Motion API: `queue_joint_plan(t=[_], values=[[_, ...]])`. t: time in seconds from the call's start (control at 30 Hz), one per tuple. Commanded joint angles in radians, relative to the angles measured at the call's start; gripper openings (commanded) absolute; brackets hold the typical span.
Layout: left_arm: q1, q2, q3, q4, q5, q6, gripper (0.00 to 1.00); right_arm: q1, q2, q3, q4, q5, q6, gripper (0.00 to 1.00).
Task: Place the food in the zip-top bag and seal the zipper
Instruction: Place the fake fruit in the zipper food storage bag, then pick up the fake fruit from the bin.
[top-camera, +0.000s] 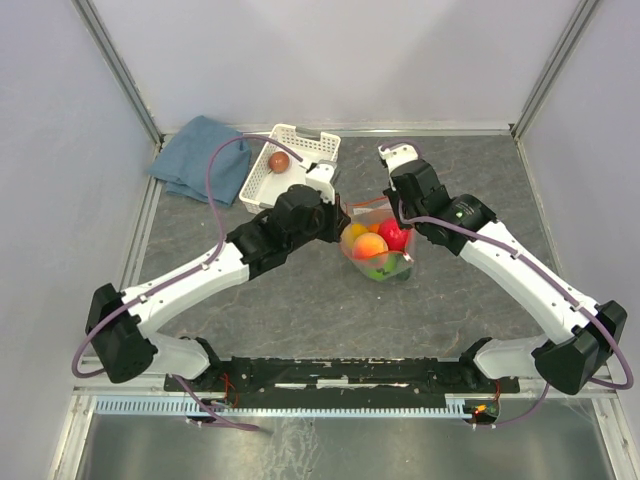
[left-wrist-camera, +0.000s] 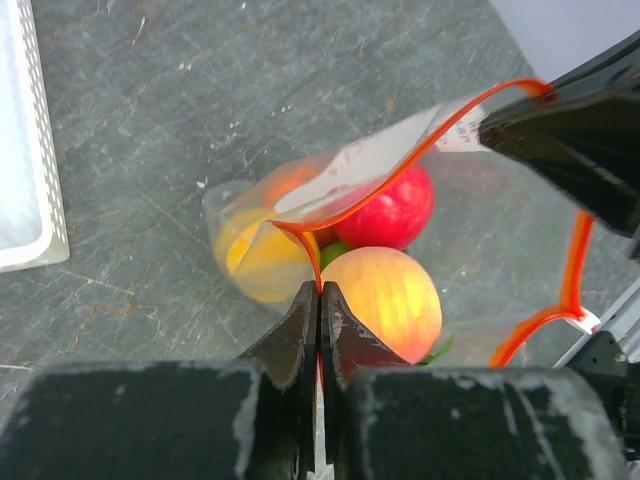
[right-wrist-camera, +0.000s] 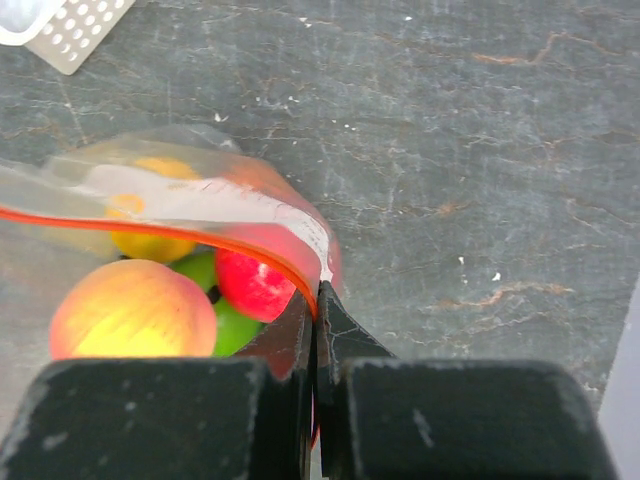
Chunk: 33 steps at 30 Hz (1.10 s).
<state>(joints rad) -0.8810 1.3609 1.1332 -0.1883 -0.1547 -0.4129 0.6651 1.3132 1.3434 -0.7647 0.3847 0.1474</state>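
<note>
The clear zip-top bag (top-camera: 380, 250) is held up between my grippers with its mouth held open. Inside it are a peach fruit (left-wrist-camera: 385, 300), a red one (left-wrist-camera: 398, 212), a yellow one (left-wrist-camera: 252, 258) and a green one (right-wrist-camera: 215, 300). My left gripper (left-wrist-camera: 320, 292) is shut on the orange-red zipper (left-wrist-camera: 400, 178) at one end of the mouth. My right gripper (right-wrist-camera: 316, 292) is shut on the zipper (right-wrist-camera: 150, 232) at the other end. A brown fruit (top-camera: 278, 160) lies in the white basket (top-camera: 305, 145).
A blue folded cloth (top-camera: 195, 158) lies at the back left beside the basket. The basket's wall shows in the left wrist view (left-wrist-camera: 35, 150) and its corner in the right wrist view (right-wrist-camera: 75, 30). Enclosure walls stand close on both sides.
</note>
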Motion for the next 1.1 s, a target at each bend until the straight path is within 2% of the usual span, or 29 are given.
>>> queue_joint_plan(t=[0.0,0.13,0.33,0.63,0.73,1.07], values=[[0.0,-0.072,0.082,-0.001,-0.007,0.009,0.03,-0.004,-0.038,0.006,0.029,0.129,-0.036,0.02],[-0.002,-0.098,0.053,0.019,0.009,-0.007,0.03,-0.006,-0.024,0.007,0.013,0.157,-0.036,0.02],[-0.002,-0.114,0.017,0.041,-0.064,-0.003,0.03,-0.007,-0.052,0.005,0.047,0.066,-0.019,0.02],[-0.001,-0.081,-0.033,0.11,-0.045,-0.032,0.12,-0.006,-0.055,0.004,0.081,-0.05,-0.001,0.01],[-0.002,-0.093,-0.044,0.119,-0.05,-0.035,0.19,-0.005,-0.051,0.0,0.085,-0.045,-0.001,0.01],[0.024,-0.135,-0.037,0.091,-0.129,-0.001,0.59,-0.007,-0.046,0.005,0.085,-0.035,-0.001,0.01]])
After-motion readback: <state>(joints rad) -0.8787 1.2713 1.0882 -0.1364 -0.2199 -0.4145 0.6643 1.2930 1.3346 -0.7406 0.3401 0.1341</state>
